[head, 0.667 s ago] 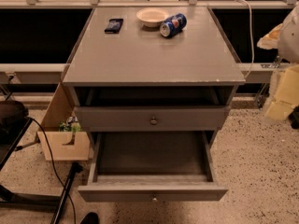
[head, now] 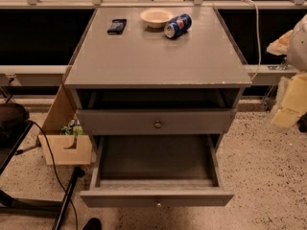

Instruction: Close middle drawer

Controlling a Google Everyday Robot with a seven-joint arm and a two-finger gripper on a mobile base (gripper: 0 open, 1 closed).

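The grey cabinet [head: 158,61] stands in the middle of the camera view. Its middle drawer [head: 156,195] is pulled far out toward me and is empty inside, with a small round knob [head: 158,203] on its front. The uppermost drawer [head: 156,121] sits above it, its front standing a little proud, with a dark gap under the cabinet top. The lowest drawer is hidden beneath the open one. My gripper [head: 290,104] shows as a blurred pale shape at the right edge, to the right of the cabinet and apart from it, higher than the uppermost drawer.
On the cabinet top lie a black phone [head: 117,26], a cream bowl [head: 156,17] and a blue can [head: 178,25] on its side. A wooden box [head: 64,145] stands on the floor at the left, with black cables [head: 50,164] and a dark stand [head: 12,121]. A low rail [head: 29,73] runs behind.
The pale gripper shape at the right edge has dropped slightly. The middle drawer is pulled out as far as before.
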